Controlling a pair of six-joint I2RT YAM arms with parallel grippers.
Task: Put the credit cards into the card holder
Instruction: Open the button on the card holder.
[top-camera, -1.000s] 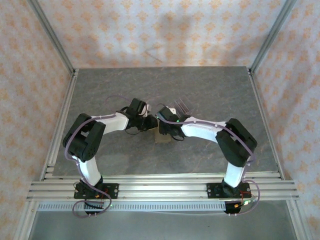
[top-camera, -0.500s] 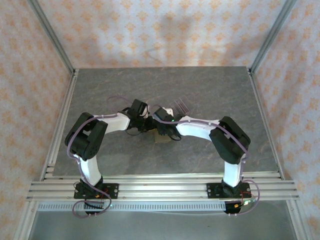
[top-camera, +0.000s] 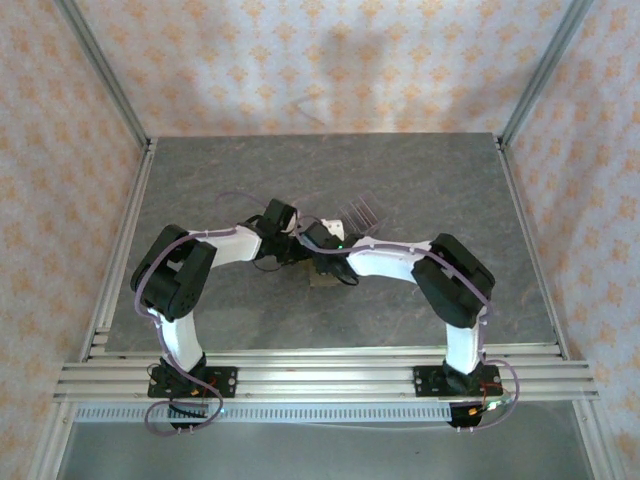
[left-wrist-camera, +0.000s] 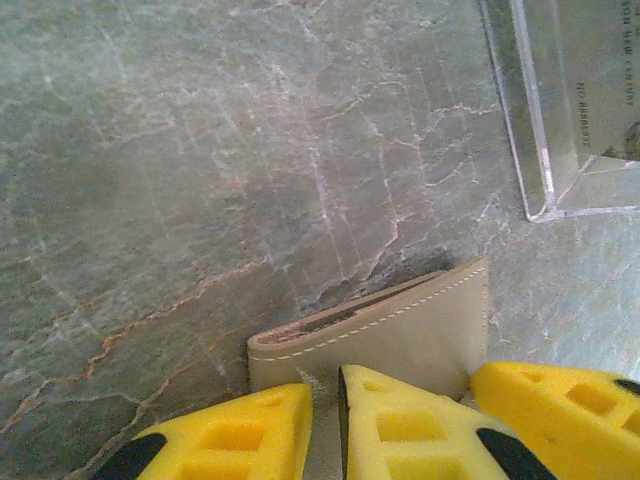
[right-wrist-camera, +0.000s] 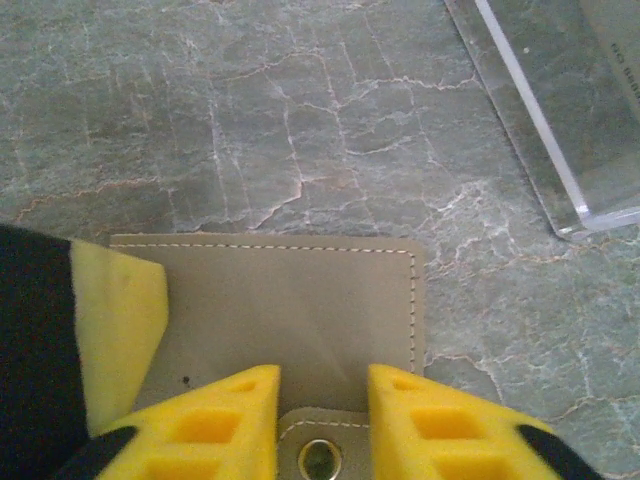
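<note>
A clear slotted rack (top-camera: 362, 210) stands on the grey surface (top-camera: 440, 180), which has pale and rusty veins. Aluminium rails (top-camera: 320, 375) run along its near edge; orange-patterned walls (top-camera: 330, 60) enclose it.

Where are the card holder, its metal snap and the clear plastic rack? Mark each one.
card holder (right-wrist-camera: 290, 300), right wrist view, middle of its tan face.
metal snap (right-wrist-camera: 318, 461), right wrist view, its centre on the tab.
clear plastic rack (left-wrist-camera: 528, 140), left wrist view, its side wall.

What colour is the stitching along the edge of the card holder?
White stitching on the tan card holder; clearest in the right wrist view.
</note>
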